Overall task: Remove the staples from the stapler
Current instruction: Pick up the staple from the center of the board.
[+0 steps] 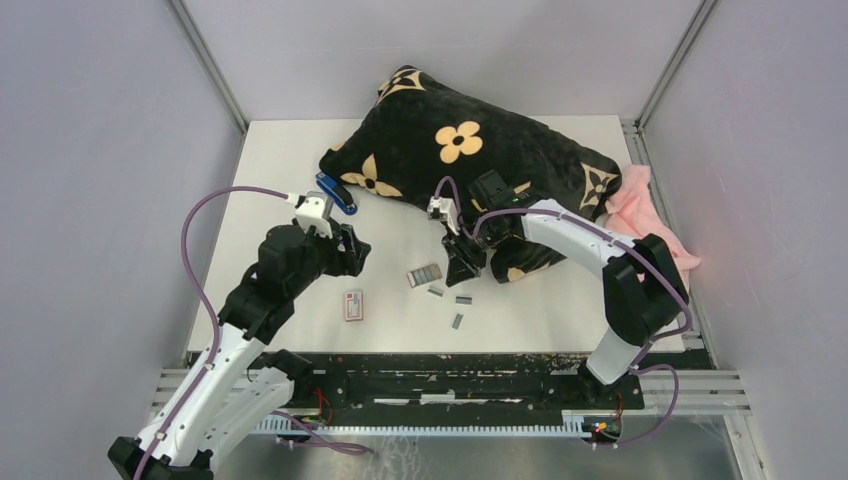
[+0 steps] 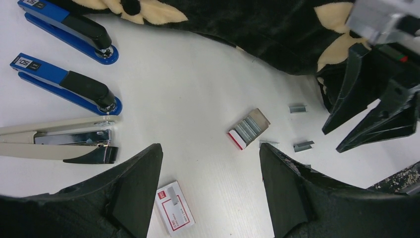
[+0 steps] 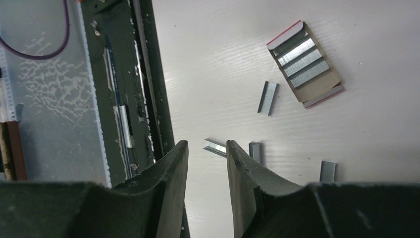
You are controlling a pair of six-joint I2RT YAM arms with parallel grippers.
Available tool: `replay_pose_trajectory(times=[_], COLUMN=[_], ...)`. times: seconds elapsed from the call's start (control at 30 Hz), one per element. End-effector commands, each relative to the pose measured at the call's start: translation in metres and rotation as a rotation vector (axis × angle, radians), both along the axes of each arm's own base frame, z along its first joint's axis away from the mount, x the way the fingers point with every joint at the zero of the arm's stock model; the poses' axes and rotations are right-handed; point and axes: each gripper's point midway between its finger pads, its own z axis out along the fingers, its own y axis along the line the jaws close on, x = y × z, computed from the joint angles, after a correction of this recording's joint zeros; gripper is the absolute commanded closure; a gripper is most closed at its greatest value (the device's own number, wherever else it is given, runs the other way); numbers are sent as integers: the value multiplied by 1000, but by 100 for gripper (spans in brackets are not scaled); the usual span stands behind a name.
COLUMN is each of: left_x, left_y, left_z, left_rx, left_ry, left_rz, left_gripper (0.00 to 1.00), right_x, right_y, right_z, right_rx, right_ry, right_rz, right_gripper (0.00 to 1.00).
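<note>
Loose staple strips (image 3: 267, 97) lie on the table (image 1: 560, 320), so unloading looks largely done. The right gripper (image 3: 206, 145) stands narrowly parted and the left gripper (image 2: 210, 148) wide, both empty.

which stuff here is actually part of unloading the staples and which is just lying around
Job: staple strips, cream stapler lying open.
Lying about: blue staplers, open staple box, shut staple box, flowered cushion, pink cloth.

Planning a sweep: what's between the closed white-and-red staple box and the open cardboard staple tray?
Nothing: only bare white table between the closed white-and-red box and the open cardboard tray, shown in the top view.
</note>
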Motion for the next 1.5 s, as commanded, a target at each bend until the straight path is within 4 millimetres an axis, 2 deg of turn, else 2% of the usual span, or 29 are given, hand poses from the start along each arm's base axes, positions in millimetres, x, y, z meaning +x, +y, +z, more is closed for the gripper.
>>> replay_pose_trajectory(times=[0.0, 0.53, 0.67, 0.97, 1.23, 1.47], left_x=[6, 5, 5, 6, 7, 7], left_y=[-1, -2, -1, 0, 0, 0], left_z=[14, 16, 16, 15, 16, 16], left_rx=[8, 2, 2, 1, -2, -5], left_ry=[-71, -77, -77, -75, -78, -77], left_rz=[-22, -27, -26, -23, -23, -24], left_gripper=[21, 21, 21, 21, 21, 21], right_x=[10, 35, 33, 25, 33, 33], right_y=[-1, -7, -3, 20, 25, 28], right_z=[-15, -56, -65, -77, -86, -93], right_rx=[-106, -289, -315, -343, -421, -467], right_ry=[-54, -87, -81, -111, -210, -254], right_rz=[6, -76, -65, -44, -50, -40], right_gripper=[60, 59, 58, 57, 51, 48])
